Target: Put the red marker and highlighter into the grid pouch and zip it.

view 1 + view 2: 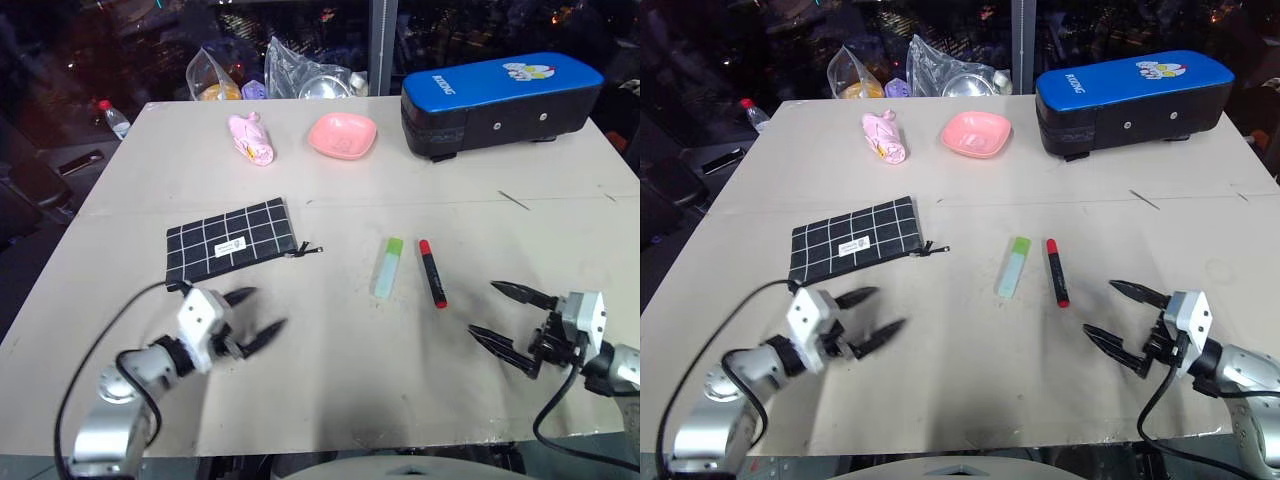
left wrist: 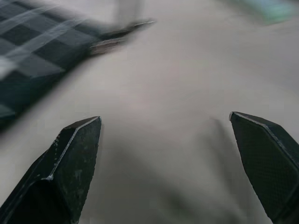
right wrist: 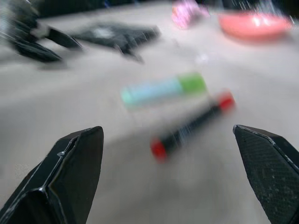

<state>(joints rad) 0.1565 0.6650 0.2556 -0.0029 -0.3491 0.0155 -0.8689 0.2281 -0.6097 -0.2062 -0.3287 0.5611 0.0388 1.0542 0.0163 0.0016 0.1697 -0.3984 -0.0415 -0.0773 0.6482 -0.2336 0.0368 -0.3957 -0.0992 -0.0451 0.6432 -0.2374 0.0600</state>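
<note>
Marker (image 1: 432, 272), highlighter (image 1: 389, 267) between open end effectors, untouched.

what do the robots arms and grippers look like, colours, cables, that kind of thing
Each arm is made of silver-grey metal segments with black joints and ends in a white boxy wrist block. The left gripper and the right gripper each carry two black fingers that taper to pointed tips, with a fine textured surface. A black cable loops beside each arm up to its wrist.
</note>
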